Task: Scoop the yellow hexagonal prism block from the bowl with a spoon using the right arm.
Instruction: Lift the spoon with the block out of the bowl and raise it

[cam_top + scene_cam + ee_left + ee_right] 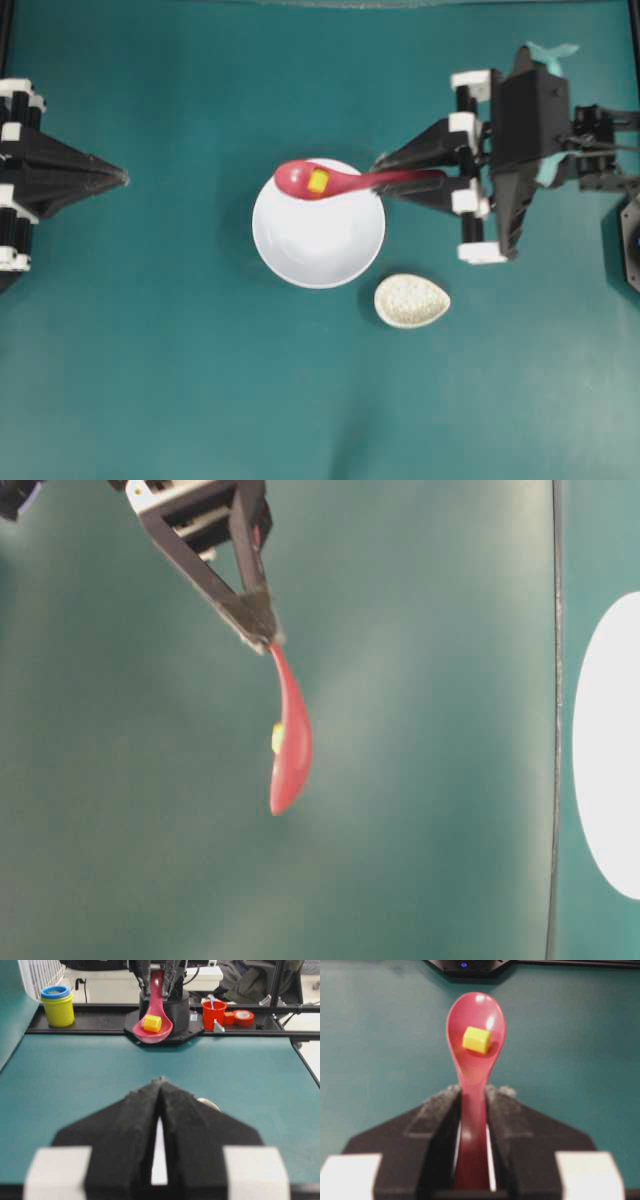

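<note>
My right gripper (472,1105) has its jaws pinched on the handle of the pink-red spoon (474,1060), the handle running straight out between the two black fingers. The yellow hexagonal prism block (476,1040) sits in the spoon's scoop, near its middle. From overhead I see the scoop above the far-left rim of the white bowl (318,235), the handle reaching right toward the right arm (520,150). In the table-level view the spoon hangs in the air off the gripper tip (nothing touches it there but the fingers). Just beside the bowl, toward the lower right, lies the small speckled dish (411,300). My left gripper (160,1085) sits well apart at the left edge, its fingers pressed together at the tips, holding nothing.
</note>
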`<state>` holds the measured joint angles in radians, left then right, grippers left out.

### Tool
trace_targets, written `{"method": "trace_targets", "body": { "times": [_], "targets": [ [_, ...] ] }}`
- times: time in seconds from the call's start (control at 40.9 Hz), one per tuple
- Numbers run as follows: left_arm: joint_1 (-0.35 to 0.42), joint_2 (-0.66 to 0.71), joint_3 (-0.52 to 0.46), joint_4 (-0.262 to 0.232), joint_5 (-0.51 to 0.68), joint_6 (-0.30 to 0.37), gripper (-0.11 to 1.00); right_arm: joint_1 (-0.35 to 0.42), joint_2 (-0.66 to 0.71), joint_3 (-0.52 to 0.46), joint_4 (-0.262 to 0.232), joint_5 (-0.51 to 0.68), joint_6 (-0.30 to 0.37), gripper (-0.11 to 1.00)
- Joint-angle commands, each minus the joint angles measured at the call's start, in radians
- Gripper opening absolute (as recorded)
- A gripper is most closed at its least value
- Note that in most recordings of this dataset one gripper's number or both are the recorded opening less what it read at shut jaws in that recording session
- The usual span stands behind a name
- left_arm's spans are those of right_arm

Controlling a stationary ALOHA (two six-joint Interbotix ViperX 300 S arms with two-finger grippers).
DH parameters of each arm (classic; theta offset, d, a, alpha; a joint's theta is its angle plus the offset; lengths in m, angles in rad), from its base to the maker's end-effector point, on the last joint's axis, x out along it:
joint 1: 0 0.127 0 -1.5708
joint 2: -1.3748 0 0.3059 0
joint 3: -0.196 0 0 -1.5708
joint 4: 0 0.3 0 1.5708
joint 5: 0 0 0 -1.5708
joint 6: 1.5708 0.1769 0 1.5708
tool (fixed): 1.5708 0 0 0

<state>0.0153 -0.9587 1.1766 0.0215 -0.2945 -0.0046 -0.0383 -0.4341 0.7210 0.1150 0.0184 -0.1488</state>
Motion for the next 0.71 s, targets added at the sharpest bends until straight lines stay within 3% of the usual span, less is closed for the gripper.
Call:
{"method": "trace_targets", "body": {
  "times": [0.0, 0.685],
  "targets": [
    [-0.002, 0.003, -0.031, 0.0, -0.023, -0.002, -0.01, 0.003, -0.025, -0.008, -0.003, 0.011, 0.003, 0.23],
    [-0.002, -0.015, -0.031, 0.0, -0.023, 0.002, -0.01, 0.003, -0.023, -0.015, -0.003, 0.017, 0.0, 0.23]
  ]
}}
